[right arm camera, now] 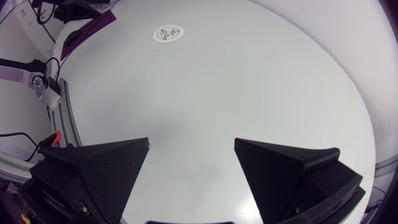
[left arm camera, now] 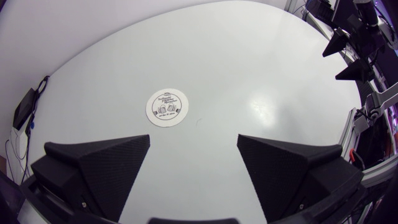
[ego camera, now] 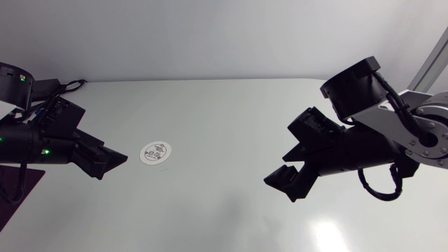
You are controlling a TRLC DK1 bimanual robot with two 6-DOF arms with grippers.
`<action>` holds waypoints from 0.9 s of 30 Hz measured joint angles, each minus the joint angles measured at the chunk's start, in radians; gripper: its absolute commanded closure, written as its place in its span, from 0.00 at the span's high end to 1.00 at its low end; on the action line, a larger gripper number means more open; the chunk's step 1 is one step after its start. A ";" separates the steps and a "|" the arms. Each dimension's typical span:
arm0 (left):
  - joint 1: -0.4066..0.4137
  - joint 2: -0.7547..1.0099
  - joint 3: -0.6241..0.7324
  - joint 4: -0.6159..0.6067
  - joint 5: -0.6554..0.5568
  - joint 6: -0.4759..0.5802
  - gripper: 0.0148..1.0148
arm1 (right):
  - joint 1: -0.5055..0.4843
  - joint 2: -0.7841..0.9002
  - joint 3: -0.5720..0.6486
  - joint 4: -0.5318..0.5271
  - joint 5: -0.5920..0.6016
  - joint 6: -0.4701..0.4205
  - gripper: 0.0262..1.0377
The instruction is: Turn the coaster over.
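Note:
A round white coaster (ego camera: 155, 152) with dark print on its upper face lies flat on the grey table, left of the middle. My left gripper (ego camera: 116, 162) hovers just left of it, open and empty; in the left wrist view the coaster (left arm camera: 166, 106) lies a short way ahead of the gripper (left arm camera: 194, 155). My right gripper (ego camera: 283, 183) hangs open and empty over the right half of the table, far from the coaster. In the right wrist view the coaster (right arm camera: 168, 33) is small and far ahead of the gripper (right arm camera: 191, 158).
A black cable and small box (ego camera: 54, 87) lie at the table's back left corner. A dark purple cloth (ego camera: 17, 187) sits under my left arm at the left edge. Apart from the coaster, the table (ego camera: 224, 217) is bare between the two grippers and along the front.

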 measured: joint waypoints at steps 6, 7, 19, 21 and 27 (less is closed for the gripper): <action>0.000 0.001 0.000 0.000 0.000 0.000 0.98 | 0.000 0.000 0.000 0.000 0.000 0.000 0.96; 0.000 0.002 0.000 0.000 0.000 0.000 0.97 | 0.000 0.000 0.000 0.000 0.000 0.000 0.96; 0.031 0.117 0.000 0.099 0.000 0.023 0.97 | 0.000 0.001 0.001 0.000 0.000 0.000 0.96; 0.041 0.174 0.000 0.123 0.000 0.031 0.97 | 0.000 0.006 0.006 0.001 0.000 0.000 0.96; 0.043 0.320 0.017 0.193 0.001 0.047 0.97 | 0.000 0.086 0.054 0.018 0.000 0.000 0.96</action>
